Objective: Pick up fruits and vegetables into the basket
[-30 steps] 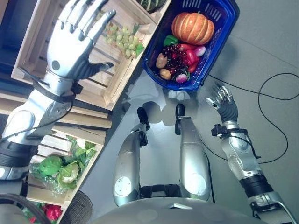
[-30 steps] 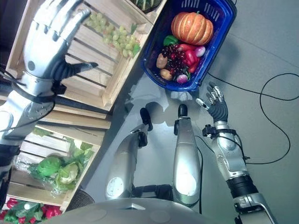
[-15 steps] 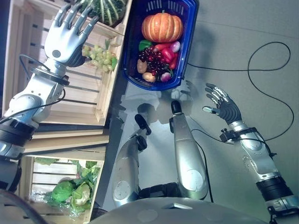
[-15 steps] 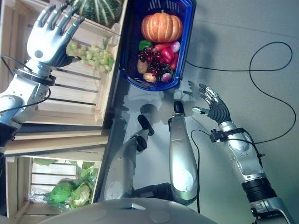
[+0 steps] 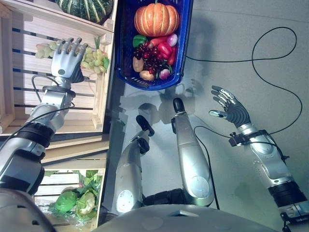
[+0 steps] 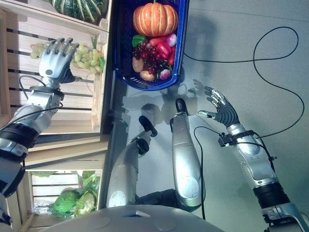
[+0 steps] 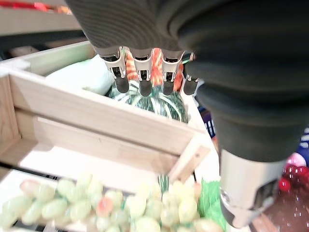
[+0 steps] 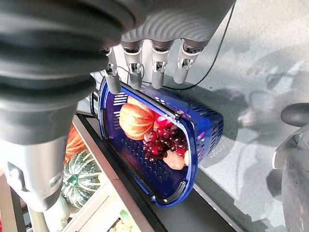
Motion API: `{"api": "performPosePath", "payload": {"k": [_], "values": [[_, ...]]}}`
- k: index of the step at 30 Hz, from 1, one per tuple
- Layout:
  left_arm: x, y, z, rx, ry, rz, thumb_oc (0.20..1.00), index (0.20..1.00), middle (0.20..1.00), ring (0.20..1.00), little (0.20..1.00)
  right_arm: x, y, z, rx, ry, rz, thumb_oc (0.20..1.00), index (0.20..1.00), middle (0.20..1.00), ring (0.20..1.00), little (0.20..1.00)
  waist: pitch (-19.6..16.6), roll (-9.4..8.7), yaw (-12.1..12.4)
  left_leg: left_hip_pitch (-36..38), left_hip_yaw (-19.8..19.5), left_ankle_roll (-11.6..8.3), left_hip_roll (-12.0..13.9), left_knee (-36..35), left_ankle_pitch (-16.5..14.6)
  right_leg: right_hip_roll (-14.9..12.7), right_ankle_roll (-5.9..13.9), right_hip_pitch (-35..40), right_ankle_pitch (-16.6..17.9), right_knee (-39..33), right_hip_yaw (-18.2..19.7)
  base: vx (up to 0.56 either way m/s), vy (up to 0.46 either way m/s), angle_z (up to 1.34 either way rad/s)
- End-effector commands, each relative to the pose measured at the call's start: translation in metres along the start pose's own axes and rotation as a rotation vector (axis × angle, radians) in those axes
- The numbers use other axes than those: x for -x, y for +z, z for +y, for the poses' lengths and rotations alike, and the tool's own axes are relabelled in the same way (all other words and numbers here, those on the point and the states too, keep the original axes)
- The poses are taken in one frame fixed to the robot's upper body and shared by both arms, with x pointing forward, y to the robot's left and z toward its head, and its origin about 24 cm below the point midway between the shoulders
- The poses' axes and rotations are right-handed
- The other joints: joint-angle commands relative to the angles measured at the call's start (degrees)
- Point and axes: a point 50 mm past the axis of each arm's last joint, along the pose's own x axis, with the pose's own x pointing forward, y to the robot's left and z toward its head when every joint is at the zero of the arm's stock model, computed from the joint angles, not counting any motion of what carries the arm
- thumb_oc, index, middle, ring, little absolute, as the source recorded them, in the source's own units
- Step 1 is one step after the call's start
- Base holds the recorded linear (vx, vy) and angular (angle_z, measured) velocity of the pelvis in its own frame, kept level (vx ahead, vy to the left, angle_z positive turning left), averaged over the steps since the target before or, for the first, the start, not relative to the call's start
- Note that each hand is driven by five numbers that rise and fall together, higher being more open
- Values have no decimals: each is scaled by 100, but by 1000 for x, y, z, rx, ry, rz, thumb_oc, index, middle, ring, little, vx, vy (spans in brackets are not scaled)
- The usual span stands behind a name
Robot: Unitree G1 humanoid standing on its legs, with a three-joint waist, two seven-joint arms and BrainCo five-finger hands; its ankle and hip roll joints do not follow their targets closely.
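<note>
Left robot hand (image 5: 67, 58) reaches forward with fingers straight; right robot hand (image 5: 231, 107) hovers, fingers spread.

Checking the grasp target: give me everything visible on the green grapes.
The green grapes are one loose bunch of pale yellow-green berries, a few blushed pink, with a green leaf at one end. They lie on the slats of a light wooden crate, near the wall next to the blue basket. The left hand hovers over the bunch, fingers straight, not closed on it.
</note>
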Motion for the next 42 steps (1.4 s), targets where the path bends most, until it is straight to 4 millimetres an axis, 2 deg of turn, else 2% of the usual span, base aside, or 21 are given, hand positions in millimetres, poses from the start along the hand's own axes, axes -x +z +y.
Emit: {"api": "performPosePath", "payload": {"k": [1, 12, 23, 33, 42], "values": [[-3, -27, 3, -87, 13, 132, 1000, 1000, 1000, 1000, 1000, -2, 19, -1, -6, -12, -95, 1000, 1000, 1000, 1000, 1000, -263, 254, -263, -550, 80, 215, -237, 793, -699, 305, 315, -259, -41, -69, -32, 0, 0, 0], [-14, -38, 16, -216, 74, 173, 1000, 1000, 1000, 1000, 1000, -6, 30, -3, 5, -54, -155, 1000, 1000, 1000, 1000, 1000, -263, 227, -257, -1008, 82, 267, -170, 1130, -829, 324, 319, -747, -77, 262, 16, 9, 4, 0], [-28, -28, 26, -234, 97, 156, 1000, 1000, 1000, 1000, 1000, -10, 31, -5, 0, -93, -170, 1000, 1000, 1000, 1000, 1000, -263, 192, -268, -1360, 25, 275, -137, 1299, -866, 384, 311, -1113, -60, 430, 83, 15, 5, 0], [-35, -23, 21, -261, 25, 179, 1000, 1000, 1000, 1000, 1000, -13, 31, -6, -47, -117, -181, 1000, 1000, 1000, 1000, 1000, -263, 132, -294, -1594, 34, 277, -97, 1362, -878, 418, 327, -1358, -17, 459, 99, 0, 0, 0], [-36, -30, 20, -275, -19, 253, 1000, 1000, 1000, 1000, 1000, -15, 36, -7, -61, -139, -211, 1000, 1000, 1000, 1000, 1000, -263, 92, -263, -1851, -21, 271, -60, 1444, -872, 434, 326, -1597, 16, 517, 87, 0, -11, -1]]}}
